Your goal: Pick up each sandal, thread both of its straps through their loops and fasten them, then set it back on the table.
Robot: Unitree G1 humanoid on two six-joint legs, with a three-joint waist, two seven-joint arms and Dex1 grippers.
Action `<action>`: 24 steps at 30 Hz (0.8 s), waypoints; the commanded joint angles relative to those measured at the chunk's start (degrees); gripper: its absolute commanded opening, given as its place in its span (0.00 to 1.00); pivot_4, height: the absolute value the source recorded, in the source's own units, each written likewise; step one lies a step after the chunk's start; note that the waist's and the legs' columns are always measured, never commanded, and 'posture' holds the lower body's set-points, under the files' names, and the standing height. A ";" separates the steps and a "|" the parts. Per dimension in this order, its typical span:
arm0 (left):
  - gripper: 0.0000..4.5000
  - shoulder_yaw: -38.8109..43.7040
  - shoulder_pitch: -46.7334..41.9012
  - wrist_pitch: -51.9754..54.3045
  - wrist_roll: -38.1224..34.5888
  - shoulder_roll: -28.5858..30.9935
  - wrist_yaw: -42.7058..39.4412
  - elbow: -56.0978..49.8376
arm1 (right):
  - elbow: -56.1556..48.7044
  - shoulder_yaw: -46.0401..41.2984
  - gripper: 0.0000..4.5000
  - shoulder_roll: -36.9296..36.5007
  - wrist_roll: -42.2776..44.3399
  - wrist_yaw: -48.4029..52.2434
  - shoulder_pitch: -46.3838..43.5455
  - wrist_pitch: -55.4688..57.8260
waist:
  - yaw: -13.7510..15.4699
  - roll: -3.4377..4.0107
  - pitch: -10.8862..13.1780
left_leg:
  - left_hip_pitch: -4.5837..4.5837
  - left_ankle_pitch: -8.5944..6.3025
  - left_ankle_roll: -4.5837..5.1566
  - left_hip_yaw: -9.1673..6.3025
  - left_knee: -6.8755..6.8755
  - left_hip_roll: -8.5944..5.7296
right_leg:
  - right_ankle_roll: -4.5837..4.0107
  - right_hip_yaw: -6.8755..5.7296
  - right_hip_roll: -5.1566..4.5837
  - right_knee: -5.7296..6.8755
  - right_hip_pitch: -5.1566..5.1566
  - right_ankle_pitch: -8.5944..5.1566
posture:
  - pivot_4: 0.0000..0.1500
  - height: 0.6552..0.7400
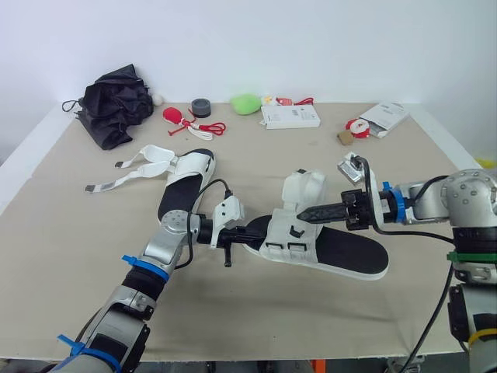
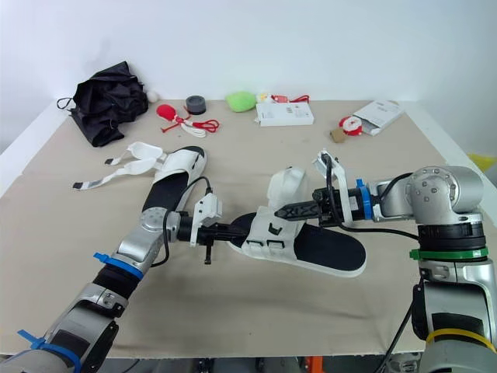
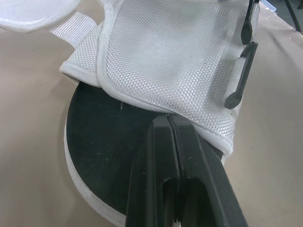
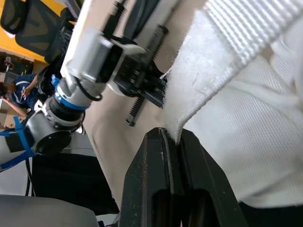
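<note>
Two white sandals with black insoles are on the beige table (image 1: 311, 311). The first sandal (image 1: 349, 252) lies about the table's middle, toe toward the left edge and heel toward the right edge, with both grippers on it. The left gripper (image 1: 262, 231) meets its toe end. Its fingers (image 3: 156, 156) are pressed together, their tips against the hem of the white mesh flap (image 3: 165, 52) that overlies the insole. Whether the hem is caught between them cannot be told. The right gripper (image 1: 304, 213) reaches in from the right edge over the sandal's upper, and its fingers (image 4: 151, 179) pinch the edge of a white strap (image 4: 203, 80). The second sandal (image 1: 182, 186) rests nearer the left edge, apart from both grippers, with its loose straps (image 1: 128, 175) trailing toward that edge. A black umbrella (image 1: 116, 101) sits at the far left corner. A white box (image 1: 290, 116) lies along the far edge.
</note>
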 commanded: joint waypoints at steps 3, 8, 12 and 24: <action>0.00 -3.59 3.50 3.49 3.65 1.60 0.01 4.59 | -3.92 0.13 0.02 -1.67 4.29 1.09 2.70 0.11 | 0.00 0.01 0.00 | 0.01 0.00 0.00 -0.01 0.00 0.00 | 0.00 -0.01 0.00 0.00 0.00 0.00 | 1.00 1.00; 0.00 -3.68 4.02 3.64 3.47 1.36 0.13 4.23 | -3.20 -0.21 0.02 -2.03 6.27 0.35 2.63 0.11 | 0.00 0.01 -0.01 | 0.01 0.00 0.00 -0.02 0.00 0.00 | 0.00 -0.02 0.02 0.00 0.02 0.00 | 1.00 1.00; 0.00 -3.73 4.11 3.56 3.49 1.16 0.32 4.43 | -3.22 0.51 0.02 -2.52 6.67 -0.05 2.73 0.11 | 0.00 0.01 -0.01 | 0.01 0.00 0.00 -0.02 0.00 0.00 | 0.00 -0.02 0.01 0.00 0.02 0.00 | 1.00 1.00; 0.00 -3.65 3.97 3.61 3.38 1.15 0.34 4.52 | 5.33 1.38 0.02 -2.51 7.50 -0.80 -4.23 0.11 | 0.00 0.05 -0.03 | 0.03 0.00 0.00 0.02 0.01 0.00 | 0.02 0.02 0.03 0.00 0.01 0.02 | 1.00 1.00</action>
